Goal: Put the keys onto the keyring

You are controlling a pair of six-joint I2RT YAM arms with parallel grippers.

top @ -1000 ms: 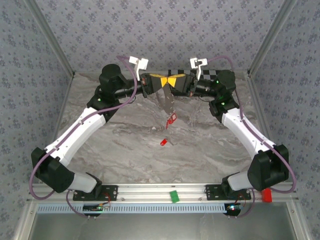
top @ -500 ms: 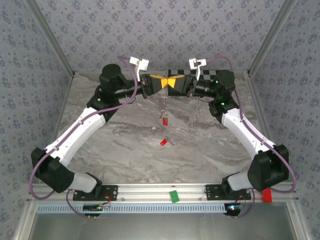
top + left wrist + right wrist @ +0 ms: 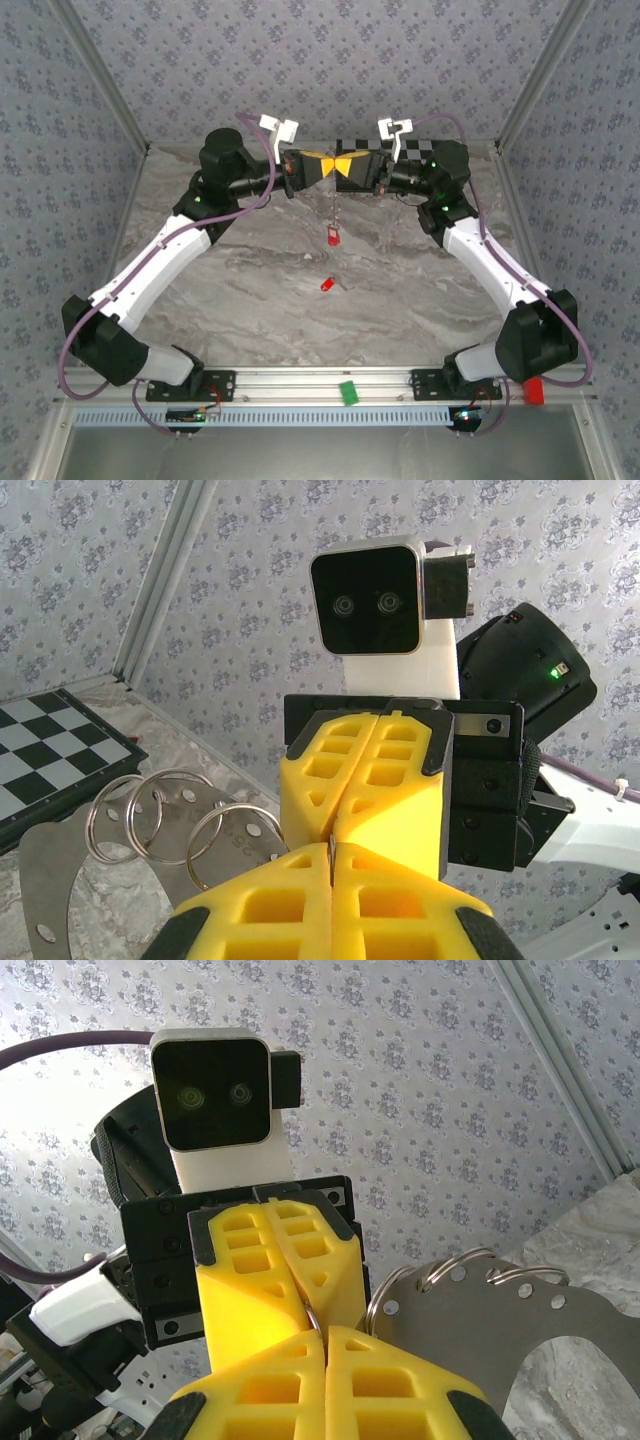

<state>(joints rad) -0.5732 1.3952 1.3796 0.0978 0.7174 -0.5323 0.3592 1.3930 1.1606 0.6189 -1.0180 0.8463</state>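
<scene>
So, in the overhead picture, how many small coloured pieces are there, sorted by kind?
Red keys: 2
Red block: 1
Green block: 1
Total: 4

— What sort of place is this?
— A robotics lab cell. A left arm (image 3: pixel 160 255) and a right arm (image 3: pixel 490 265) are bolted to an aluminium rail (image 3: pixel 330 380) at the edge of a marble-print table (image 3: pixel 260 290).
— And around it?
— Floral-patterned panels (image 3: pixel 330 60) set in aluminium posts (image 3: pixel 100 72), with a checkerboard (image 3: pixel 50 750) at the back.
</scene>
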